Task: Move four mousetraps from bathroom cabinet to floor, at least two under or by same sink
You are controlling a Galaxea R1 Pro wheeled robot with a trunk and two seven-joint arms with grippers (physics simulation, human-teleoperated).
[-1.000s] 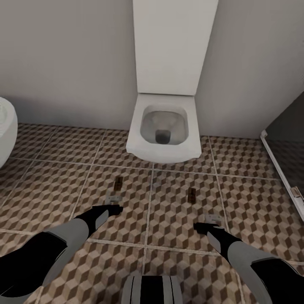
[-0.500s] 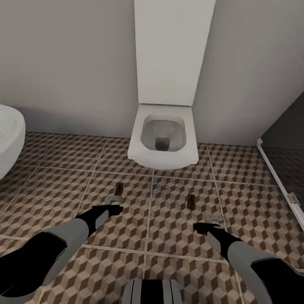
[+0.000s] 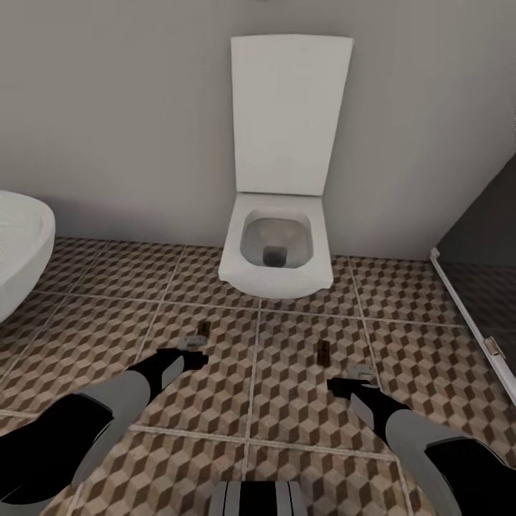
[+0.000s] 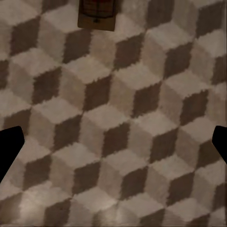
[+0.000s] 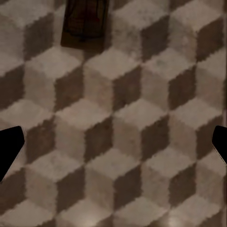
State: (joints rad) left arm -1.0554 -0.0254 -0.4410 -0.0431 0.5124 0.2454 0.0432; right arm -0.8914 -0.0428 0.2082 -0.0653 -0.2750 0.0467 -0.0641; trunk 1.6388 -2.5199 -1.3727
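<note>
Two mousetraps lie flat on the cube-patterned bathroom floor [image 3: 301, 401] in front of the toilet. The left mousetrap [image 3: 203, 330] is just beyond my left gripper [image 3: 193, 350], which is open and holds nothing. The right mousetrap [image 3: 323, 352] lies a little ahead of my right gripper [image 3: 350, 380], also open and not holding anything. In the left wrist view that mousetrap [image 4: 97, 14] sits past the spread fingertips [image 4: 9, 146], with bare tile between them. The right wrist view shows the other mousetrap [image 5: 85, 21] beyond the parted fingertips [image 5: 9, 146]. The cabinet and sink are out of view.
A white toilet [image 3: 276, 251] with its lid raised stands against the grey wall straight ahead. A rounded white fixture [image 3: 21, 244] bulges in at the left. A dark glass shower panel [image 3: 476, 287] with a white frame runs along the right.
The whole picture has slid downward, showing more of the toilet lid and the white fixture at left, so the camera moved. Both traps stay on the floor and both grippers stay open.
</note>
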